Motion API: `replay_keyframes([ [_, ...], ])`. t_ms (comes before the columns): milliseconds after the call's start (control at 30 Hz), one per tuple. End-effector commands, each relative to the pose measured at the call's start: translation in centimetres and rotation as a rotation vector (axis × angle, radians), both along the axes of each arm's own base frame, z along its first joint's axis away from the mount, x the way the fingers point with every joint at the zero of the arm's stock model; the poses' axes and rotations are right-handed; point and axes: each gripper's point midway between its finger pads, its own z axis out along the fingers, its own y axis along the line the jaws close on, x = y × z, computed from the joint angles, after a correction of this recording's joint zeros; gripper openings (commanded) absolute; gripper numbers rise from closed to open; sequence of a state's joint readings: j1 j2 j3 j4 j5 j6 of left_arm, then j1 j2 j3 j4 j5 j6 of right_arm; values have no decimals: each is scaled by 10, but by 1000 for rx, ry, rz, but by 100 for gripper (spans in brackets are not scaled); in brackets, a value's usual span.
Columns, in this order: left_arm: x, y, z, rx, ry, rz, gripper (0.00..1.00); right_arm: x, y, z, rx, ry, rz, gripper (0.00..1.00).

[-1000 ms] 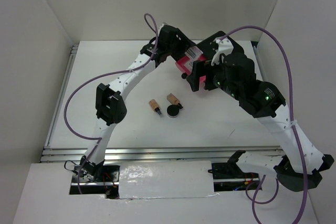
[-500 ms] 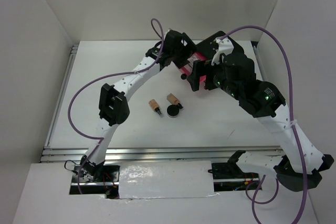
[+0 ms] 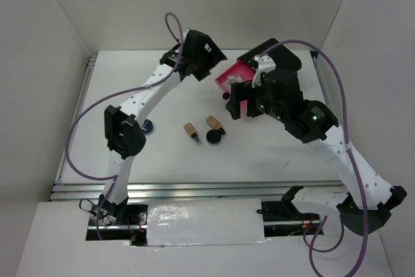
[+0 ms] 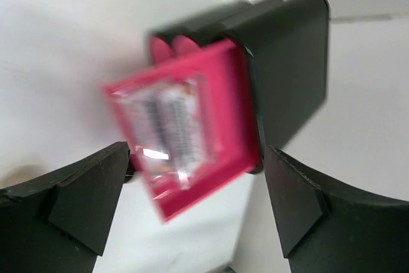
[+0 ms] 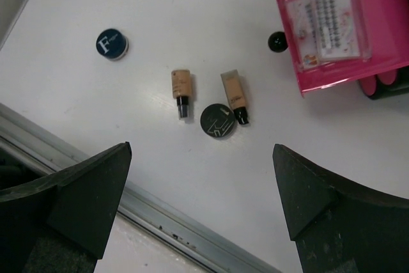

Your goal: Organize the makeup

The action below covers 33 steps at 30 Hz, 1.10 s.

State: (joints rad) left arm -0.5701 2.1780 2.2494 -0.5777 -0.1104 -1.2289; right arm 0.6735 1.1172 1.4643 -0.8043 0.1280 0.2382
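The pink drawer [image 5: 339, 30] is pulled out of the black box [image 4: 291, 62] and holds two white sachets [image 5: 332, 20]; both also show, blurred, in the left wrist view [image 4: 169, 123]. Two tan bottles [image 5: 181, 86] [image 5: 234, 96] and a round black compact [image 5: 218, 121] lie together mid-table. A second compact [image 5: 112, 43] marked "F" lies apart to the left. My left gripper [image 4: 198, 202] is open and empty left of the drawer. My right gripper [image 5: 201, 202] is open and empty, high over the table behind and right of the bottles.
The black box [image 3: 272, 53] stands at the back right, white walls close behind it. A black drawer knob [image 5: 277, 41] sticks out beside the drawer. A metal rail [image 5: 77, 158] runs along the table's near edge. The left arm's elbow [image 3: 122, 133] hangs over the left side.
My left arm has swung left and back, off the drawer, uncovering the second compact by its elbow. My right gripper has shifted slightly left. The drawer now shows more fully.
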Motion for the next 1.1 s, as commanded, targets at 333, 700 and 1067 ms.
replay_keyframes([
  [333,-63,121,-21,294,196,115,97,44,46,-112,-186,142,79,68],
  [700,-131,228,-12,438,229,127,99,113,42,-217,-720,197,-55,0],
  [1067,-181,290,-21,496,246,131,99,170,19,-247,-1061,69,-308,0],
])
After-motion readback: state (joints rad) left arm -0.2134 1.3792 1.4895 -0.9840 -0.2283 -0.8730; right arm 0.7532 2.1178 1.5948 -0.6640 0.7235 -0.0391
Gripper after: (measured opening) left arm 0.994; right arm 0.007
